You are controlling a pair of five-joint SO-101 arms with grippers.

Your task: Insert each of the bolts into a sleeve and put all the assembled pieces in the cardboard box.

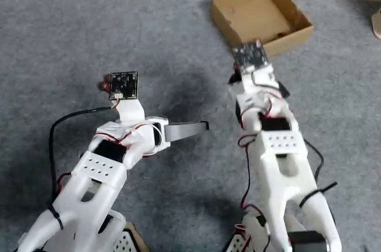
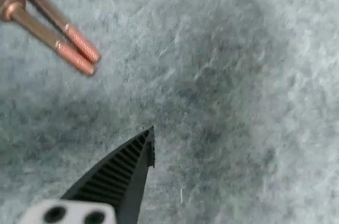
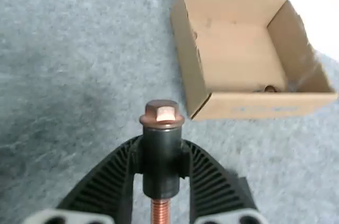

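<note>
Right tool (image 3: 160, 152): pinching black sleeve (image 3: 160, 163) with bolt (image 3: 161, 114) seated through it, near the cardboard box (image 3: 190, 70), seemingly short of its near wall.
Risk: early release likely drops the assembly onto the table (image 3: 63, 49); tilting may slide the bolt out.
Left tool (image 2: 139, 155): spread, near two loose bolts (image 2: 50, 23).

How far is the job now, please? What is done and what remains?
Done: one bolt already sits inside a black sleeve. In hand: the right gripper holds this piece near the cardboard box, not yet inside. Left: two bare bolts lie on the grey mat, without sleeves.
</note>
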